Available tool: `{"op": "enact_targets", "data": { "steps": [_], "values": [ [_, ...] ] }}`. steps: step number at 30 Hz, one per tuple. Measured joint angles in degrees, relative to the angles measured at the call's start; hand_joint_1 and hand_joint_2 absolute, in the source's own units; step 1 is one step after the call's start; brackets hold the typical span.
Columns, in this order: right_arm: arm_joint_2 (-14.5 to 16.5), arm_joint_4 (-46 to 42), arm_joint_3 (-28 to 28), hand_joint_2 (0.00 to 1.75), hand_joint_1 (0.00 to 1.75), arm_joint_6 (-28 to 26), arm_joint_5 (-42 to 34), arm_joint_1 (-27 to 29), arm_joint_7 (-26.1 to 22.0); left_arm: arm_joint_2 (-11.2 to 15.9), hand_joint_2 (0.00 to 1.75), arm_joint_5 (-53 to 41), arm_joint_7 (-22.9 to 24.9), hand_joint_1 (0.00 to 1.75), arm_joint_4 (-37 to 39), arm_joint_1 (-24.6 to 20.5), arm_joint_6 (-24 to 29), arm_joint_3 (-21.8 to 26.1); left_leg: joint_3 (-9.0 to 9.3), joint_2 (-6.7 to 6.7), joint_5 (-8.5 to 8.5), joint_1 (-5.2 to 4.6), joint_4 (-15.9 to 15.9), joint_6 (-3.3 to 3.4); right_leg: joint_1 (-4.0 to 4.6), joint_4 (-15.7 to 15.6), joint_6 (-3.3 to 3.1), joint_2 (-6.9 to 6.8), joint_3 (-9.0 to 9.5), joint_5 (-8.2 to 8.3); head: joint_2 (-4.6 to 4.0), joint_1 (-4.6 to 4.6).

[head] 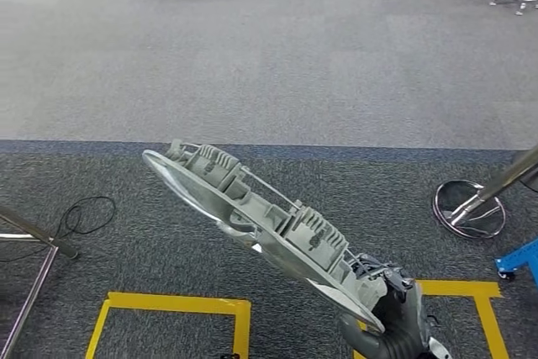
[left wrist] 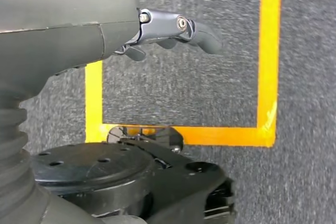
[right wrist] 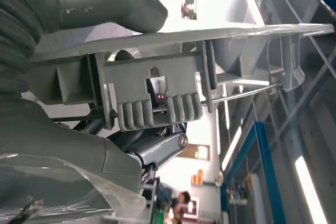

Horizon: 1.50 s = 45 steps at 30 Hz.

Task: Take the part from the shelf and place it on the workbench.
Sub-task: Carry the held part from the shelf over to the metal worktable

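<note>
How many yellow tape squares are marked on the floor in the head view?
2. One yellow square lies lower left of the part; another lies lower right, partly hidden behind the right robot hand.

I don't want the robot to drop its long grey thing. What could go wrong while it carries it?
The right hand holds the long grey part by one end only, so the far end sticks way out; it might tip, slip, or bump something when the robot turns. A black cable and a round stool base lie on the carpet, so it could possibly trip. The left hand hangs free, giving no support.
</note>
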Motion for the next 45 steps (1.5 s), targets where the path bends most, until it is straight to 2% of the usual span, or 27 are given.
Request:
{"op": "enact_targets", "data": {
  "steps": [1,3,5,7,8,10,12,14,15,16,18,19,21,23,25,27,29,30,32,34,36,38,40,41,43,44,45],
  "values": [
    [0.0,-0.01,0.0,1.75,1.75,-0.02,0.08,0.0,0.01,0.01,1.75,0.19,0.01,0.0,0.0,0.06,-0.01,-0.23,1.51,0.41,1.88,0.17,-2.96,-0.09,-0.01,0.0,0.13,-0.69,0.19,-0.15,0.0,0.01],
    [0.0,-0.05,0.0,1.75,1.75,-0.15,0.24,0.01,-0.01,0.01,1.75,0.63,0.02,0.0,0.0,0.05,0.0,-0.63,5.53,2.99,5.18,0.04,-10.94,0.08,0.16,0.07,0.63,-1.89,0.64,-0.58,0.0,-0.02],
    [0.0,-0.11,0.01,1.75,1.75,-0.35,0.43,0.04,-0.02,0.01,1.75,1.04,0.08,0.0,0.0,-0.09,0.06,-0.96,7.3,4.94,5.9,-0.47,-14.81,0.76,0.46,0.08,1.27,-2.93,0.96,-0.98,0.0,0.03],
    [0.0,-0.21,0.01,1.75,1.75,-0.49,0.57,0.04,-0.03,0.04,1.75,1.38,0.18,0.0,0.01,-0.11,0.15,-1.38,7.24,4.08,5.62,-0.81,-15.03,1.61,0.42,-0.17,1.98,-4.1,1.47,-1.3,0.0,0.09],
    [0.0,-0.28,0.01,1.75,1.75,-0.55,0.62,-0.02,-0.02,0.07,1.75,1.5,0.21,0.0,0.02,-0.01,0.19,-1.58,7.44,3.39,5.64,-0.79,-15.27,2.01,0.26,-0.07,2.36,-3.97,1.68,-1.64,0.0,0.13],
    [0.0,-0.43,-0.01,1.75,1.75,-0.61,0.69,-0.07,-0.02,0.13,1.75,1.68,0.28,0.0,0.02,0.01,0.22,-1.86,8.04,1.99,5.74,-0.62,-15.75,2.85,0.02,2.69,2.77,-1.32,0.72,-3.6,0.0,0.46],
    [0.0,-0.51,0.0,1.75,1.75,-0.64,0.75,0.02,-0.05,0.11,1.75,1.8,0.31,0.0,0.02,-0.14,0.28,-1.98,8.24,0.63,5.71,-0.68,-15.84,3.4,0.06,9.86,2.63,2.08,-3.06,-6.87,0.0,0.9],
    [0.0,-0.52,0.0,1.75,1.75,-0.75,0.89,0.19,-0.04,0.04,1.75,1.99,0.33,0.0,0.03,-0.24,0.37,-2.06,8.31,-0.99,5.63,-0.95,-15.82,3.62,0.23,15.82,2.33,3.03,-6.79,-8.33,0.0,1.01],
    [0.0,-0.52,0.0,1.75,1.75,-0.81,0.98,0.28,-0.01,0.01,1.75,2.09,0.33,0.0,0.03,-0.22,0.44,-2.11,8.39,-1.84,5.6,-1.06,-15.8,3.66,0.3,16.13,2.15,3.15,-7.47,-7.51,0.0,0.99],
    [0.0,-0.52,0.0,1.75,1.75,-0.86,1.09,0.35,0.01,0.0,1.75,2.18,0.34,0.0,0.03,-0.2,0.51,-2.18,8.51,-2.71,5.55,-1.13,-15.77,3.65,0.34,14.08,1.93,3.36,-6.98,-5.56,0.0,0.98],
    [0.0,-0.52,0.02,1.75,1.75,-0.91,1.23,0.39,0.02,-0.03,1.75,2.28,0.34,0.0,0.03,-0.2,0.63,-2.31,8.69,-4.36,5.38,-1.23,-15.63,3.45,0.3,6.67,1.54,5.24,-4.15,-1.08,0.0,0.98],
    [0.0,-0.56,0.03,1.75,1.75,-0.96,1.26,0.41,-0.01,-0.05,1.75,2.32,0.34,0.0,0.03,-0.25,0.68,-2.37,8.62,-5.07,5.29,-1.23,-15.47,3.26,0.22,3.47,1.41,6.41,-2.73,0.18,0.0,0.94],
    [-0.01,-0.64,0.02,1.75,1.75,-1.09,1.29,0.46,-0.03,-0.1,1.75,2.44,0.34,0.0,0.05,-0.25,0.78,-2.45,8.2,-6.25,5.33,-1.06,-15.28,2.71,0.25,1.0,1.23,7.66,-1.42,0.37,0.0,0.93],
    [-0.02,-0.7,-0.02,1.75,1.75,-1.25,1.31,0.49,-0.01,-0.08,1.75,2.6,0.34,0.0,0.13,-0.09,0.84,-2.6,7.89,-7.04,5.35,-0.8,-15.21,2.22,0.33,0.68,0.91,6.63,-1.05,0.39,0.0,0.97],
    [-0.02,-0.75,-0.06,1.75,1.75,-1.41,1.3,0.5,0.01,-0.09,1.75,2.68,0.34,0.0,0.21,-0.01,0.88,-2.83,7.05,-4.83,4.02,-0.97,-13.21,1.7,0.2,0.34,0.36,5.22,-0.58,0.34,0.0,0.72],
    [-0.02,-0.81,-0.1,1.75,1.75,-1.51,1.28,0.61,-0.03,-0.1,1.75,2.72,0.34,0.0,0.23,-0.12,0.91,-3.04,4.11,-1.4,0.86,-1.0,-6.97,1.12,0.24,0.19,-0.15,3.55,-0.17,0.09,0.0,0.48],
    [-0.02,-0.85,-0.11,1.75,1.75,-1.52,1.27,0.72,-0.04,-0.09,1.75,2.73,0.34,0.0,0.24,-0.18,0.91,-3.21,0.68,-0.29,-1.4,-0.7,-0.28,0.74,0.33,0.2,-0.34,1.87,0.11,-0.25,0.0,0.45],
    [-0.02,-0.85,-0.13,1.75,1.75,-1.51,1.28,0.74,-0.02,-0.09,1.75,2.72,0.34,0.0,0.24,-0.14,0.91,-3.27,0.06,-0.13,-1.08,-0.56,0.74,0.64,0.34,0.2,-0.32,1.09,0.29,-0.44,0.0,0.44],
    [-0.02,-0.86,-0.11,1.75,1.75,-1.49,1.29,0.77,0.01,-0.08,1.75,2.73,0.34,0.0,0.24,-0.03,0.91,-3.32,2.1,0.52,2.48,-0.45,-3.77,0.71,0.34,0.21,-0.2,-0.29,0.89,-0.87,0.0,0.43],
    [-0.02,-0.87,-0.11,1.75,1.75,-1.48,1.29,0.77,-0.01,-0.03,1.75,2.74,0.34,0.0,0.24,-0.07,0.91,-3.33,5.84,2.72,5.48,-0.91,-11.32,1.21,0.45,0.2,0.19,-1.46,1.43,-1.41,0.0,0.43],
    [-0.02,-0.89,-0.1,1.75,1.75,-1.48,1.3,0.77,-0.03,-0.02,1.75,2.74,0.34,0.0,0.25,-0.23,0.91,-3.34,7.36,4.14,5.76,-1.5,-14.66,1.79,0.66,0.16,0.84,-2.56,1.72,-1.86,0.0,0.53],
    [-0.02,-0.91,-0.1,1.75,1.75,-1.5,1.34,0.7,-0.03,-0.01,1.75,2.78,0.34,0.0,0.28,-0.22,0.92,-3.35,7.31,3.26,5.65,-1.61,-15.04,2.31,0.74,-0.04,1.5,-3.67,2.18,-2.16,0.0,0.65],
    [-0.02,-0.97,-0.11,1.75,1.75,-1.53,1.4,0.55,-0.02,0.02,1.75,2.96,0.34,0.0,0.32,-0.05,0.95,-3.36,7.68,2.05,5.83,-1.31,-15.6,2.9,0.59,1.11,2.05,-2.09,1.94,-3.25,0.0,0.88],
    [-0.02,-1.01,-0.13,1.75,1.75,-1.54,1.41,0.52,-0.02,0.02,1.75,3.16,0.36,0.0,0.33,-0.08,0.95,-3.38,7.9,1.45,5.92,-1.1,-15.85,3.17,0.49,3.34,2.24,-0.43,0.87,-4.52,0.0,1.07],
    [-0.02,-1.02,-0.13,1.75,1.75,-1.55,1.42,0.52,-0.05,-0.02,1.75,3.82,0.41,0.0,0.33,-0.23,0.93,-3.62,7.99,0.21,5.88,-0.95,-15.92,3.51,0.36,10.87,2.37,2.49,-3.2,-7.74,0.0,1.39],
    [-0.02,-1.02,-0.13,1.75,1.75,-1.56,1.45,0.55,-0.04,-0.04,1.75,4.18,0.44,0.0,0.33,-0.3,0.92,-3.83,8.03,-0.54,5.85,-0.95,-15.9,3.59,0.36,14.3,2.41,2.92,-5.31,-8.64,0.0,1.45],
    [-0.02,-1.01,-0.13,1.75,1.75,-1.58,1.5,0.57,-0.03,-0.04,1.75,4.47,0.47,0.0,0.33,-0.32,0.92,-4.1,8.11,-1.31,5.8,-0.97,-15.89,3.62,0.38,15.98,2.4,3.07,-6.68,-8.41,0.0,1.45]
  ]
}}
